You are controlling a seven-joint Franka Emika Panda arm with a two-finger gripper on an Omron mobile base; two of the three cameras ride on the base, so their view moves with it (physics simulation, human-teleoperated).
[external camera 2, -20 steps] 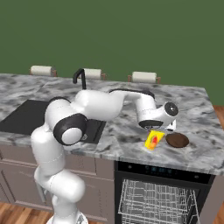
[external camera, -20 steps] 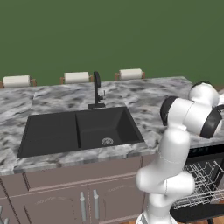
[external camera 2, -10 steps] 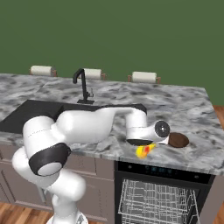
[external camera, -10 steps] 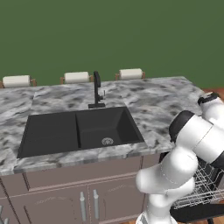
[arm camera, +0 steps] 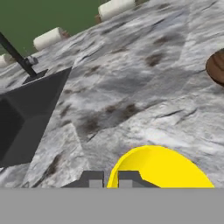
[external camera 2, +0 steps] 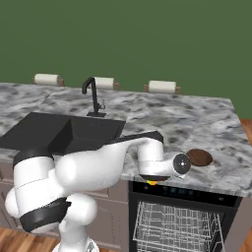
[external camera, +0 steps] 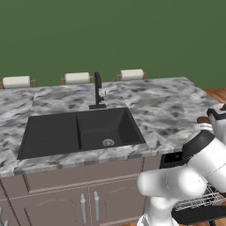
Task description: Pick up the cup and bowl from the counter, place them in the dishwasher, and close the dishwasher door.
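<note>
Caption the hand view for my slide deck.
End effector shut on the yellow cup above the marble counter, bowl at right.

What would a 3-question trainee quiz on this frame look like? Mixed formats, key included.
1. True or false: the hand is shut on the yellow cup.
2. Where is the brown bowl? A) in the sink B) on the marble counter, above the dishwasher C) on a dishwasher rack
3. Fill in: the dishwasher door stands ____, with white wire racks on show.

Key: 1 true; 2 B; 3 open
</note>
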